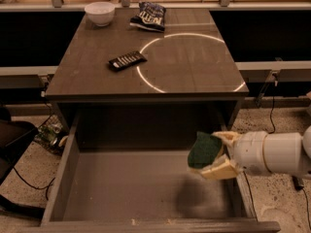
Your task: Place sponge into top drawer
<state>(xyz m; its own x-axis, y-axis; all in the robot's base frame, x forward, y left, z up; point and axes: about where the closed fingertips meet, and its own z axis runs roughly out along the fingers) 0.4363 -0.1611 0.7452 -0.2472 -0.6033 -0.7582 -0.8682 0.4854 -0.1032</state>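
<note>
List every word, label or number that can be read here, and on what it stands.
Snack bag: white lettering, too blurred to read.
Remote: anything on its buttons is too small to read.
Sponge, and the gripper holding it over the drawer: no text.

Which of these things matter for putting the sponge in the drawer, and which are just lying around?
For the job: sponge, held by the gripper over the open top drawer.
Just lying about: white bowl, blue snack bag, black remote, all on the cabinet top.
</note>
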